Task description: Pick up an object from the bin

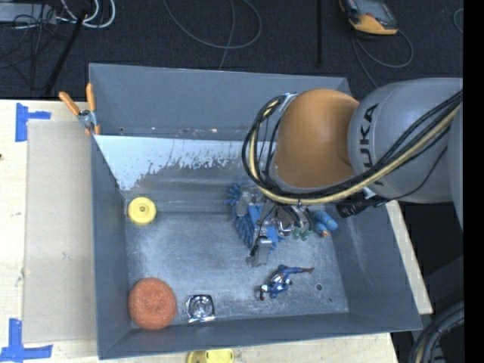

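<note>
1. Locate the bin (110,240). Read its contents from the left wall to the right wall.
2. Near the left wall, about midway along it, you see a yellow disc (141,211) lying flat on the floor.
3. In the near left corner you see a round orange-brown ball (152,302). Just to its right, against the near wall, lies a small shiny metal piece (199,307).
4. At the middle of the bin, closer to the far wall, you see a blue bristled object (242,206). This is the thing nearest to the pincer.
5. The pincer (261,249) hangs low over the floor, just beside the near right side of the blue bristled object. You cannot tell whether the pincer is apart or together, or whether it touches the object.
6. Between the pincer and the near wall lies a small blue-and-dark figure (278,283), apart from both.
7. Under the arm's orange cover (314,138), toward the right wall, a further blue piece (327,222) shows in part.
</note>
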Controlling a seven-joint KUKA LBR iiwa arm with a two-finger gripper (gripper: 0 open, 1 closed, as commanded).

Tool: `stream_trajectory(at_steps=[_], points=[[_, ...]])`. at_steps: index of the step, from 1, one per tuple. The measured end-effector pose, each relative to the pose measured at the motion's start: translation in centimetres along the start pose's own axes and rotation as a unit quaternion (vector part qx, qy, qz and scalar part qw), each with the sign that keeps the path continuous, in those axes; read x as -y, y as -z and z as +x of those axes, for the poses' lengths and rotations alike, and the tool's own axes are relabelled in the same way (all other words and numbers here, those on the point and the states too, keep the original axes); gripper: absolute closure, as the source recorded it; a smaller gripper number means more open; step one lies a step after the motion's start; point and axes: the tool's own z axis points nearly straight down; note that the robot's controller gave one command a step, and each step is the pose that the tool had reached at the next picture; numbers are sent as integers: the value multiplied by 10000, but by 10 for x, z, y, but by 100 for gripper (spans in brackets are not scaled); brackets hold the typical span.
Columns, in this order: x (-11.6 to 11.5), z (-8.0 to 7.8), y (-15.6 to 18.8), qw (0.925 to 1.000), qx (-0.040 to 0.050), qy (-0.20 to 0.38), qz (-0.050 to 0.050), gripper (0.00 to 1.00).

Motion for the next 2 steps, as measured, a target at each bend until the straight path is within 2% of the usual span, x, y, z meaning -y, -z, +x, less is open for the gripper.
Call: stream_trajectory(at_steps=[1, 2], points=[[0, -2, 4, 10000, 36, -7, -1, 0], [53, -7, -24, 10000, 47, 34, -6, 0]])
